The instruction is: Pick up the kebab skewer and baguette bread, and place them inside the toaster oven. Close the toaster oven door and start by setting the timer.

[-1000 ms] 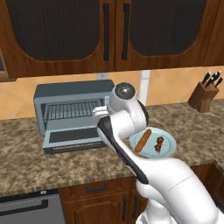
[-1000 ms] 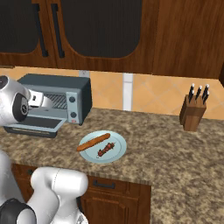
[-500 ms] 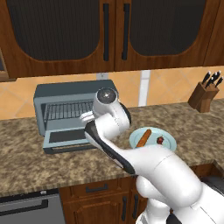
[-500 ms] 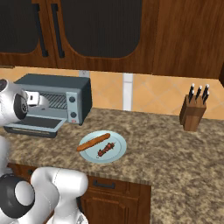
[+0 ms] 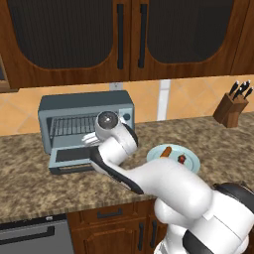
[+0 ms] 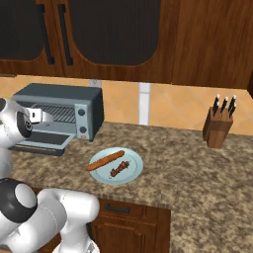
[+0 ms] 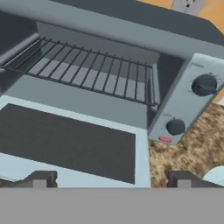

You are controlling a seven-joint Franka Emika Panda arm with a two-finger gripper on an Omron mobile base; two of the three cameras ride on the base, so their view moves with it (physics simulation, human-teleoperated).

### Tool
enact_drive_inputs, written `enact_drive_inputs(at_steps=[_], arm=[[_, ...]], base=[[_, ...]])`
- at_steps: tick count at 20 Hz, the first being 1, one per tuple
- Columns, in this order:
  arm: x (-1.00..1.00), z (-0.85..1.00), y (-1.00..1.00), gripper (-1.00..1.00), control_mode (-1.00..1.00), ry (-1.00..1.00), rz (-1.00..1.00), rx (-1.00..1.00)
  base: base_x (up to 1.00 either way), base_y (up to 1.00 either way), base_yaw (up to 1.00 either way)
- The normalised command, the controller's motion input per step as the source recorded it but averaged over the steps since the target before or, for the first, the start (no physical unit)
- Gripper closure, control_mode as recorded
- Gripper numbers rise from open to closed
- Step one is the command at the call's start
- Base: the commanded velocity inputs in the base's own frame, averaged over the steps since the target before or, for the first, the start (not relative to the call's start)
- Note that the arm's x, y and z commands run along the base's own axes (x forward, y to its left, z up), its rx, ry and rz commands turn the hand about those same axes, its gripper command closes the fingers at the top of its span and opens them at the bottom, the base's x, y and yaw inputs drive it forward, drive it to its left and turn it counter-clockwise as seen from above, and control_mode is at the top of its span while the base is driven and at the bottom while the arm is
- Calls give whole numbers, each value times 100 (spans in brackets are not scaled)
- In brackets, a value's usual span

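Hand view, left to right. The toaster oven door (image 7: 70, 144) lies dropped flat just ahead of the gripper (image 7: 111, 179), dark glass facing up. Beyond it the toaster oven (image 7: 131, 35) stands open, its wire rack (image 7: 87, 70) bare. To the hand's right sits the control panel with two round knobs (image 7: 204, 84); below the lower knob a small red mark, too small to read. No brand, label or legible writing visible anywhere.

Gripper: both fingertips (image 7: 41, 178) stand wide apart, nothing between them, so open and empty.

Right base view: the pale blue plate (image 6: 133, 173) sits on the counter (image 6: 197, 168), well off to the hand's right, past the oven's knob side. The baguette bread (image 6: 105, 160) and the kebab skewer (image 6: 119, 169) lie on it side by side, apart from each other.

Judgement: oven is ready, nothing loaded. The step in hand is the first pick. Advice: swing right to the plate, descend over one item's middle, jaws across its narrow width, clear of the neighbour. Carry high enough to pass the lowered door edge.
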Motion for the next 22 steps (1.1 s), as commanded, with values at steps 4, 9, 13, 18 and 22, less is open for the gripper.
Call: enact_drive_inputs(at_steps=[4, 9, 13, 18, 22], arm=[[25, 0, 0, -100, -100, -12, 0, 16], [34, 0, 14, -100, -100, -17, 0, 13], [35, 0, 13, -100, -100, -9, 0, 10], [26, 0, 30, -100, -100, -1, 0, 10], [27, 0, 9, -100, -100, 0, 0, 6]], base=[[0, 0, 0], [0, 0, 0], [0, 0, 0], [0, 0, 0], [0, 0, 0]])
